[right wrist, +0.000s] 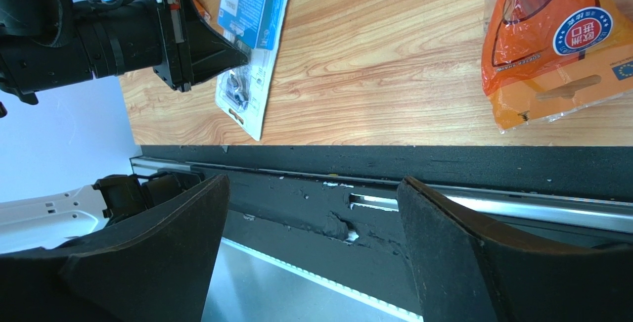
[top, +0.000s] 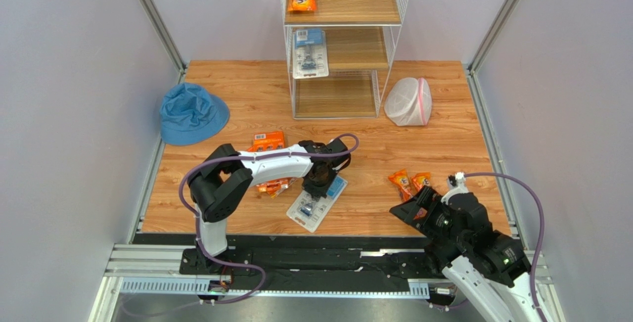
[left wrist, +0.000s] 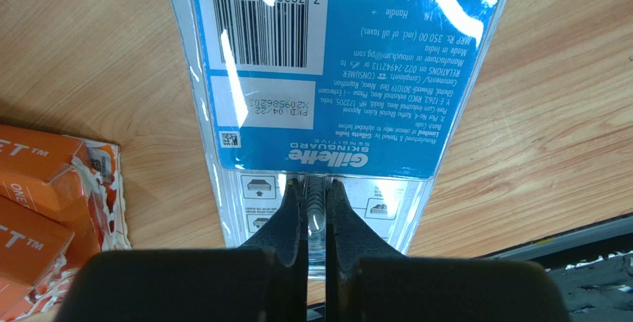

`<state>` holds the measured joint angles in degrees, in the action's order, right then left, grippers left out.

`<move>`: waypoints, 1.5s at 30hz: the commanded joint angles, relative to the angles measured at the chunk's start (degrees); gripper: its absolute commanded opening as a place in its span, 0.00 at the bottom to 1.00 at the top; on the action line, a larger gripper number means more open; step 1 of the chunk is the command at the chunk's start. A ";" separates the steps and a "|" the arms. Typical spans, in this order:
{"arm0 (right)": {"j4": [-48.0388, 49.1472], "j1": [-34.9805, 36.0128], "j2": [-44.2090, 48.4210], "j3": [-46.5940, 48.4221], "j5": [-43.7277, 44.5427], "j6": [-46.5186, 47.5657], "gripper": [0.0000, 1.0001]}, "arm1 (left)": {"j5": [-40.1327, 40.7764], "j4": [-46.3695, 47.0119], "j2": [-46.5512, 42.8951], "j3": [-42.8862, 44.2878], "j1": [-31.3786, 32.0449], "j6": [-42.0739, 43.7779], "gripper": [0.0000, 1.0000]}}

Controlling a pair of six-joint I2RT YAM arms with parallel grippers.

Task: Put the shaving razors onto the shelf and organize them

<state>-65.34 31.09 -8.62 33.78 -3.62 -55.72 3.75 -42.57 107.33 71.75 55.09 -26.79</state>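
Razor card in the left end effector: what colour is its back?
The razor card is blue with white labels; best in left wrist view.

Shelf (top: 356, 1) far centre; hat (top: 192, 113) left, mesh bag (top: 408, 102) right; blister card (top: 312, 214) near front.

Pale grey panel walls (top: 74, 77) with metal corner posts (top: 154, 18) enclose a light wood-grain counter (top: 446, 151). A black strip (top: 334, 240) and aluminium rail (top: 145, 264) edge its near side. Lighting is soft, even.
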 commanded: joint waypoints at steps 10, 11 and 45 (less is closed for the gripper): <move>11.62 0.29 -3.77 -0.56 -3.67 2.20 0.88 | -5.85 -1.29 -8.62 9.28 -0.25 -7.57 0.00; 12.68 0.29 -4.47 -0.64 -4.11 2.46 0.88 | -6.55 -1.29 -8.80 9.99 -0.25 -8.10 0.00; 47.50 19.71 -27.94 -5.83 3.96 -5.01 0.55 | -17.28 5.39 -12.58 16.58 -1.04 -16.63 0.00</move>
<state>-22.46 50.24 -38.02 28.14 -2.72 -59.13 -12.03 -39.51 99.07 86.02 54.33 -41.58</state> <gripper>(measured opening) 0.593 0.044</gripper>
